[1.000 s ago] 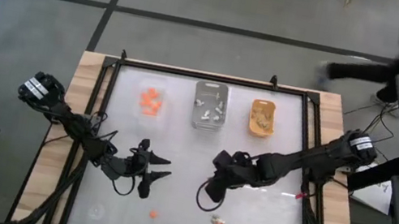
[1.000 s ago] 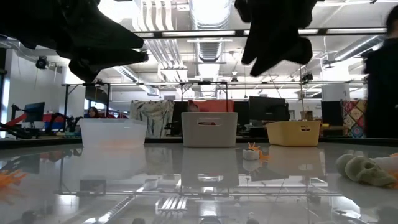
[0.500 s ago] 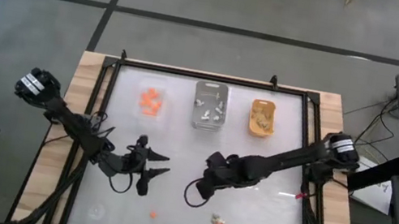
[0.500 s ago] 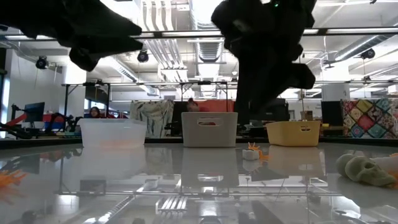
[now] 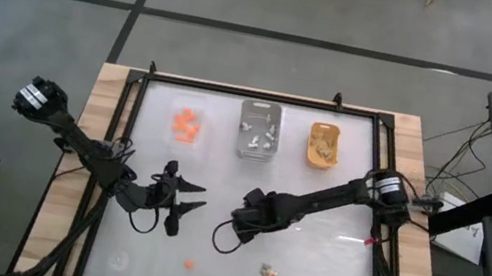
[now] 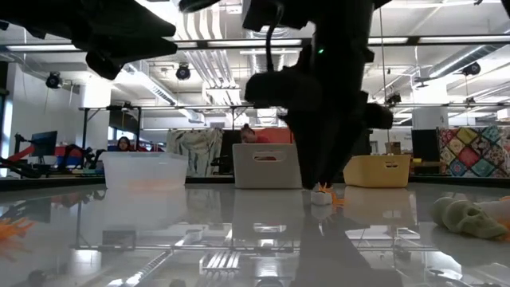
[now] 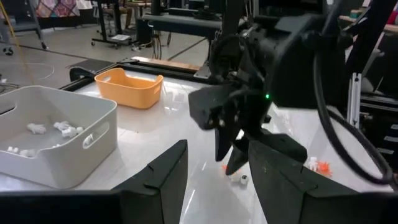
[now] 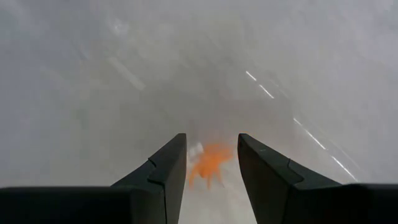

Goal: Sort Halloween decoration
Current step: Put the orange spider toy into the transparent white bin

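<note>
My right gripper (image 5: 235,228) is open and points down at the table's middle. In the right wrist view its fingers (image 8: 211,138) stand on either side of a small orange and white trinket (image 8: 208,163) lying on the table. The low view shows this trinket (image 6: 323,194) right beside the fingertips (image 6: 317,183); whether they touch it, I cannot tell. My left gripper (image 5: 198,199) is open and hovers above the table just left of the right gripper, facing it (image 7: 217,146).
Three trays stand along the far side: a clear one with orange trinkets (image 5: 186,126), a grey one with white trinkets (image 5: 258,130), an orange-yellow one (image 5: 323,145). Near the near edge lie an orange trinket (image 5: 189,264) and another trinket (image 5: 268,275). A tan skull-like piece (image 6: 470,217) shows at right.
My right gripper has turned and come down until its fingertips stand at the table top around the orange and white trinket. A person beyond the far right corner has left the view.
</note>
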Controlling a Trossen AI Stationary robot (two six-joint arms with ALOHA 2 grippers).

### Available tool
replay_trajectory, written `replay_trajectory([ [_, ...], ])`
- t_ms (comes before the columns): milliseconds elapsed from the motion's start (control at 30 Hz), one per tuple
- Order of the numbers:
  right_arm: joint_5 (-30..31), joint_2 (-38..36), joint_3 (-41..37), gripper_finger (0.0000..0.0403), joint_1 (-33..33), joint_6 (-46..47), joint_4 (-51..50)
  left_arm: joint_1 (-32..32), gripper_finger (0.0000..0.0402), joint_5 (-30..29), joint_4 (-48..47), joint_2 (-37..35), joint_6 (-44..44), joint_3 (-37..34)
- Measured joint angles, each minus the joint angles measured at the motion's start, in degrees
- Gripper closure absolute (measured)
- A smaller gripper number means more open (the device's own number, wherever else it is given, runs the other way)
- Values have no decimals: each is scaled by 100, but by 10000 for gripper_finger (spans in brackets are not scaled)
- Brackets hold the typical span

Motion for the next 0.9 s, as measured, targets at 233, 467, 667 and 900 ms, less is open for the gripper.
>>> replay_trajectory([
  [233, -49, 281, 178, 282, -60, -9, -34, 0, 248, 0, -115, -5, -8, 0],
  [467, -56, 278, 178, 338, -61, 44, -108, 0, 248, 1, -118, 8, -24, 0],
  [667, -56, 278, 178, 387, -61, -6, -108, 0, 248, 1, -119, 12, -37, 0],
  [900, -55, 224, 178, 394, -86, -264, -111, -12, 248, 0, -88, 3, -45, 0],
])
